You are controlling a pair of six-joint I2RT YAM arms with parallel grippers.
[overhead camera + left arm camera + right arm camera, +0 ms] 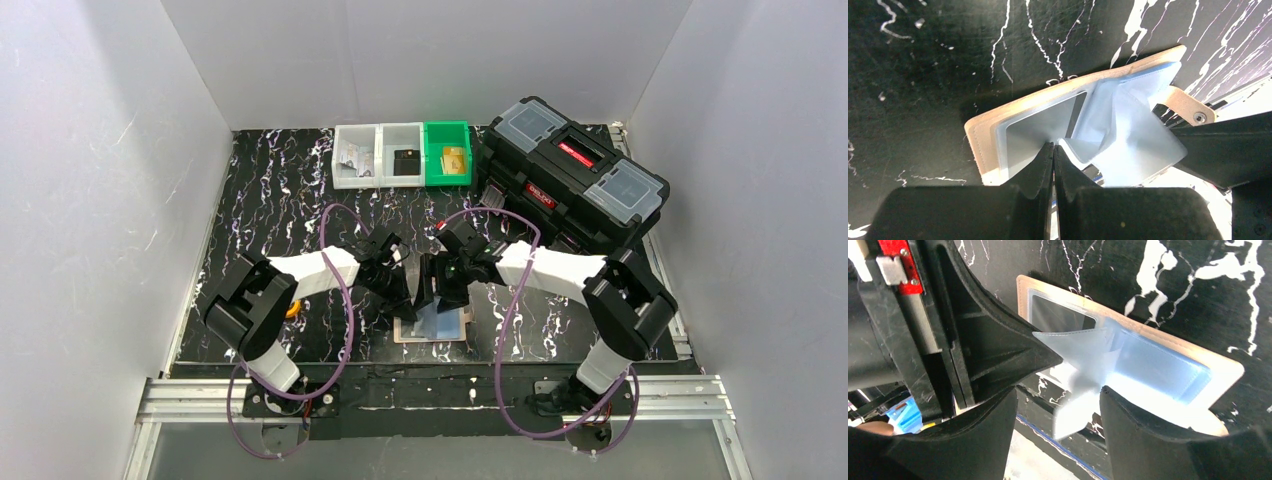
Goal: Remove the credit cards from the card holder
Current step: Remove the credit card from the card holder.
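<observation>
Centrally on the black marbled table (270,210), the two arms lean in toward each other. Each rises from its base at the near edge, folds at a raised elbow and sends its white forearm inward, so the wrists tip downward and the tools nearly meet. Below them the card holder (440,328) lies opened flat near the front of the table, its cream border and snap tab (1193,107) showing around pale translucent pockets. The left gripper (1053,150) comes in low from the holder's far edge, its two fingers pressed together at the tips, pinching a pale blue leaf (1138,145) that stands up from the holder's middle fold. Whether that leaf is a card or a plastic sleeve cannot be told. A dark grey rectangle (1048,120) shows through the pocket beside it. The right gripper (1059,390) hangs just above the holder's far side with its fingers spread wide. A blurred flap of the same pale sheet droops in the gap, and neither finger is seen pressing on it. From the right wrist view the left tool's pointed tip meets the sheet at its raised edge. At the back of the table stand three small bins (403,155) and a large black toolbox (570,175), the toolbox close behind the right arm.
</observation>
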